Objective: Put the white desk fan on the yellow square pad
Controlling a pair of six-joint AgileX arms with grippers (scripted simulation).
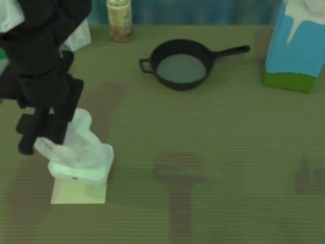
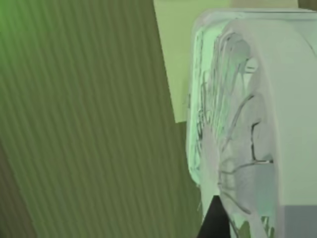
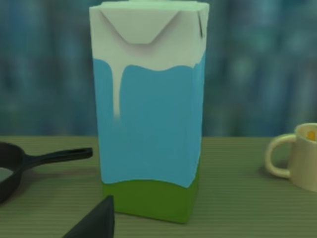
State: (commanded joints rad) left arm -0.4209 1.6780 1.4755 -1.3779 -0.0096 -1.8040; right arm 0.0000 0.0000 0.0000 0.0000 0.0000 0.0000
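Observation:
The white desk fan (image 1: 81,152) leans tilted near the table's left front, its flat base low over the far edge of the yellow square pad (image 1: 78,192). My left gripper (image 1: 43,136) is shut on the fan's upper part from the left. In the left wrist view the ring grille of the fan (image 2: 247,114) fills the right side of the picture, one dark fingertip (image 2: 213,220) lies against it, and the pad (image 2: 181,44) shows beyond. My right gripper is out of the top view; its wrist view shows one dark fingertip (image 3: 101,218) with nothing by it.
A black skillet (image 1: 180,66) sits at the back middle. A white-and-blue milk carton (image 1: 297,46) (image 3: 148,114) stands at the back right, with a cream mug (image 3: 299,156) beside it. A can (image 1: 120,19) stands at the back left.

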